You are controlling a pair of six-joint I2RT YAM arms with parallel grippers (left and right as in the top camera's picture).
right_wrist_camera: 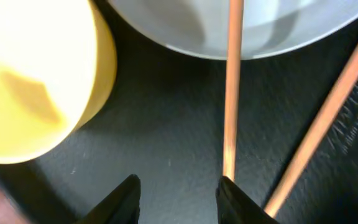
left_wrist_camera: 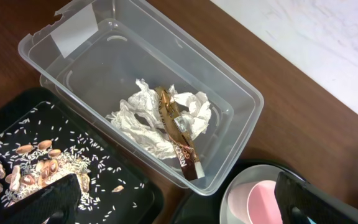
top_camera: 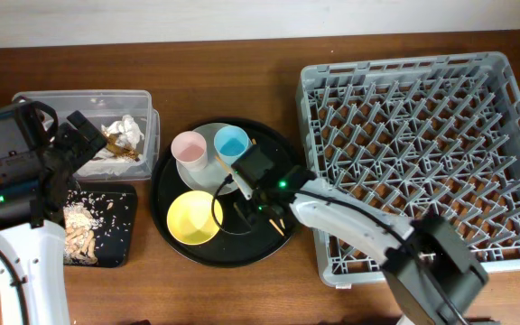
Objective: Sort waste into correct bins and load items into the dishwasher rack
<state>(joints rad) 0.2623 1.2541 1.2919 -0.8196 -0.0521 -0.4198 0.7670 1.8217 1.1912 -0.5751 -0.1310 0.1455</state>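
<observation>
Crumpled tissues (left_wrist_camera: 138, 118) and a gold foil wrapper (left_wrist_camera: 180, 134) lie in the clear box (top_camera: 79, 97). Beige food scraps (top_camera: 81, 233) lie in the shallow black tray (top_camera: 120, 226). My left gripper (left_wrist_camera: 179, 211) is open and empty, high above the front left part of the clear box. The blue cup (top_camera: 232, 143) and pink cup stand on the pale plate (top_camera: 208, 173). My right gripper (right_wrist_camera: 179, 196) is open, low over the round tray beside the yellow bowl (top_camera: 194, 218). One chopstick (right_wrist_camera: 232, 93) ends at its right fingertip; the second (right_wrist_camera: 328, 124) lies outside it.
The large round black tray (top_camera: 165, 194) holds the plate, cups, bowl and chopsticks at mid-table. The grey dishwasher rack (top_camera: 422, 153) fills the right side, and my right arm reaches across its front left corner. Bare wood lies along the front.
</observation>
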